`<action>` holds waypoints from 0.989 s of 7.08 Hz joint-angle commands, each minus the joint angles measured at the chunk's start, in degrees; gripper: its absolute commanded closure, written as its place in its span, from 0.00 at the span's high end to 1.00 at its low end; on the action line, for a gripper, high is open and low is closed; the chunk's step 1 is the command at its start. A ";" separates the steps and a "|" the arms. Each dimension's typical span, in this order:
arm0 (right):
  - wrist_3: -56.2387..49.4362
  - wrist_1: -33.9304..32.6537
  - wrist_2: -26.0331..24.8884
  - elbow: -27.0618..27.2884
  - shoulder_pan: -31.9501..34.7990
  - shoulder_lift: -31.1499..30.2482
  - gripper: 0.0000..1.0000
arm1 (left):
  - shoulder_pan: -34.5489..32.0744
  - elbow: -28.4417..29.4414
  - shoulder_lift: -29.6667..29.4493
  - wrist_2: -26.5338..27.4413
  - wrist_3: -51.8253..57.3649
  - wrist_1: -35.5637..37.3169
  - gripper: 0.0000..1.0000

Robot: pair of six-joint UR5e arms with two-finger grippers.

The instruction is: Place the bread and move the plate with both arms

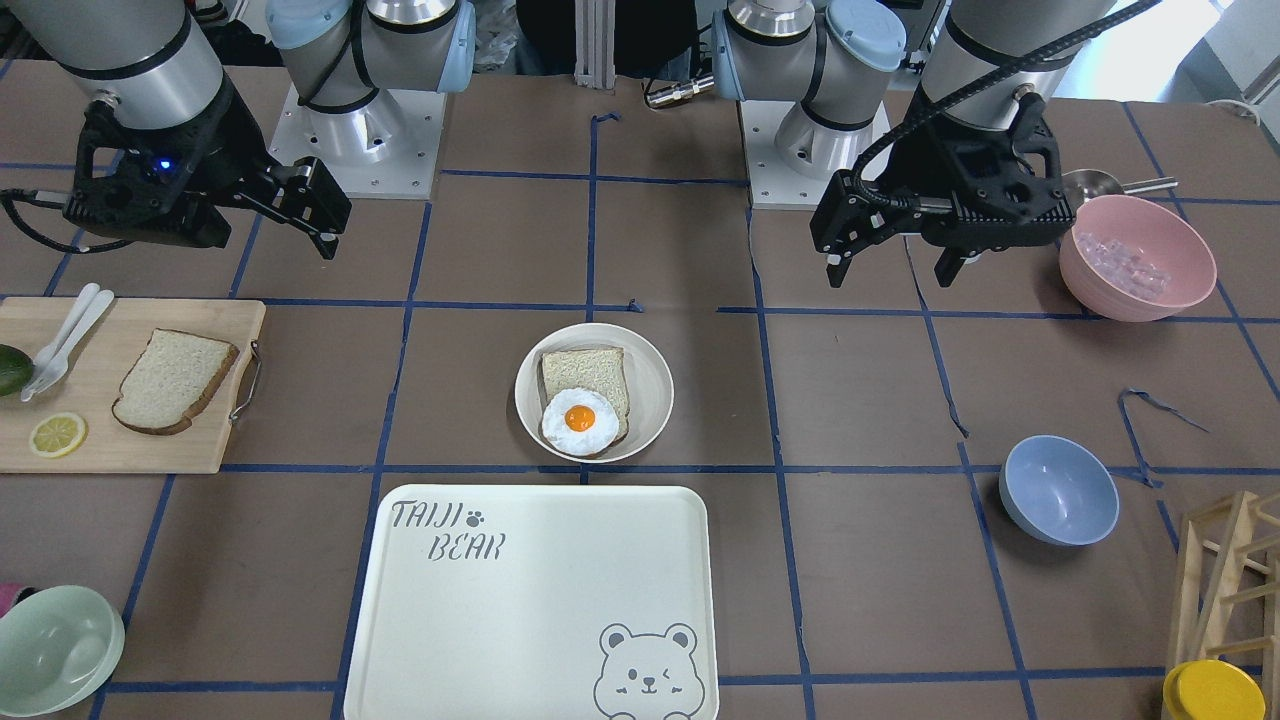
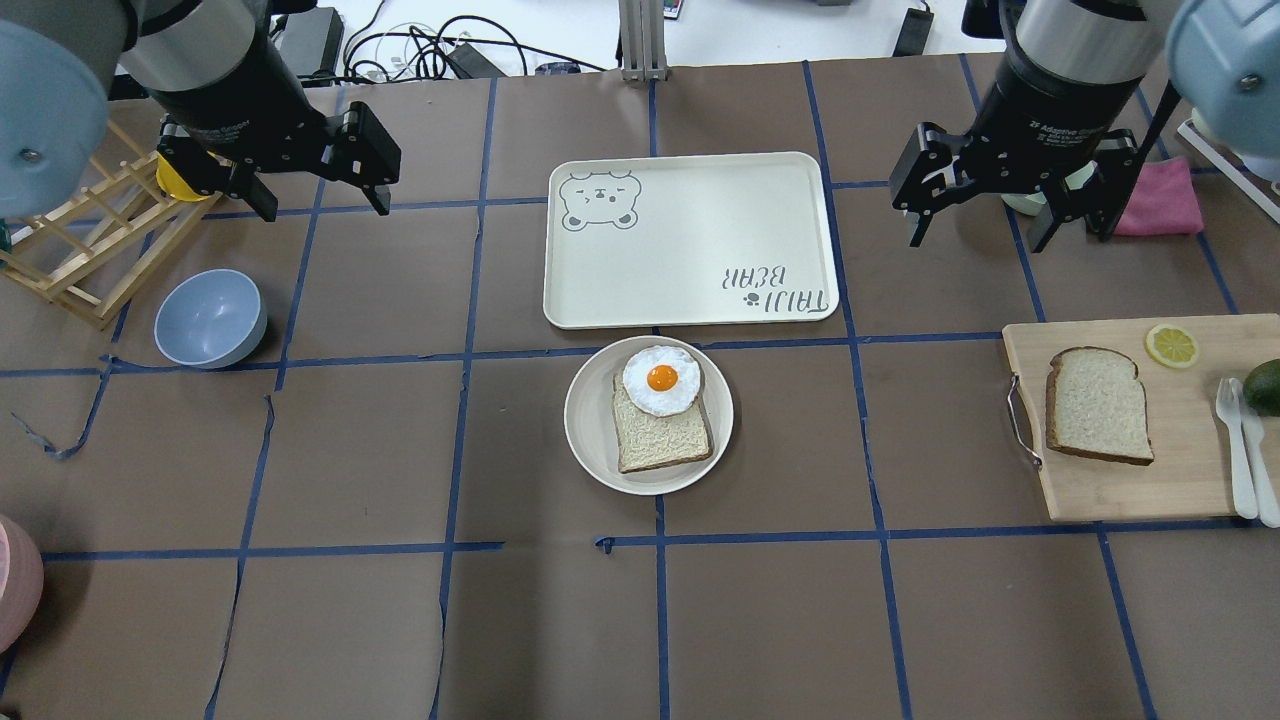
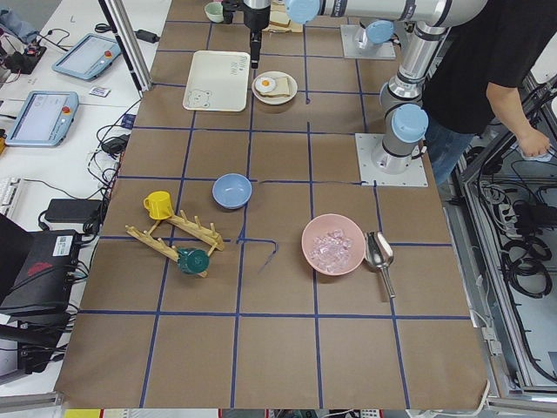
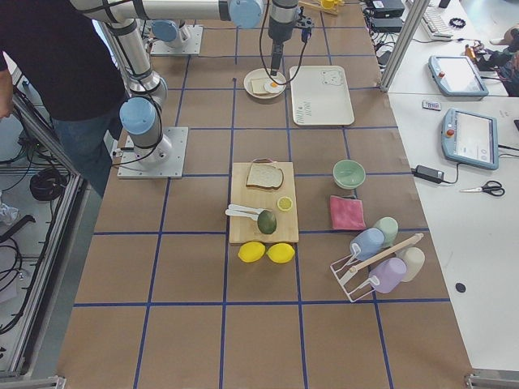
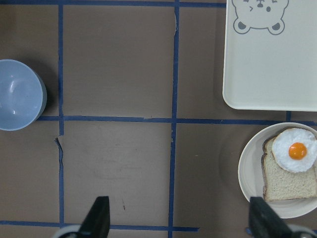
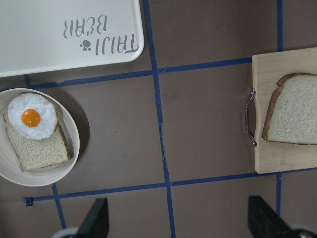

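The plate (image 2: 585, 425) sits at mid-table and serves as our reference. It holds a small pale slice (image 2: 660, 445), with a fried egg (image 2: 660, 379) overlapping that slice's far corner.

Just beyond the plate, across a narrow gap, lies a rectangular tray (image 2: 690, 260). Its surface shows only a printed bear and lettering.

The bread (image 2: 1097, 404) lies flat on a wooden cutting board (image 2: 1100, 490), well to the right of the plate. Its crusted edge is near the board's metal handle, on the side facing the plate. A lemon slice (image 2: 1172, 345), white cutlery (image 2: 1240, 450) and an avocado (image 2: 1265, 385) occupy the board's outer part.

Well to the left of the plate we see a blue bowl (image 2: 210, 318) with nothing in it. A pink bowl (image 1: 1137, 258) of clear ice cubes stands farther left, nearer the robot.

The left gripper (image 2: 325, 205) hangs above the table, beyond and left of the plate. Its fingers are spread wide and it grasps nothing. The right gripper (image 2: 978, 240) hangs beyond and right of the plate, likewise spread wide and holding nothing.

Brown table surface crossed by blue tape lines surrounds the plate on its left, right and near sides.
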 commanded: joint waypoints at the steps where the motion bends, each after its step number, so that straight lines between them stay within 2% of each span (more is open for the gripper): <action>1: 0.01 0.17 -0.05 0.06 -0.18 0.03 1.00 | 0.00 -0.07 0.00 0.00 0.01 0.00 1.00; 7: 0.10 0.17 -0.05 0.85 -0.10 -0.06 1.00 | 0.00 -0.07 0.00 0.00 0.01 0.00 1.00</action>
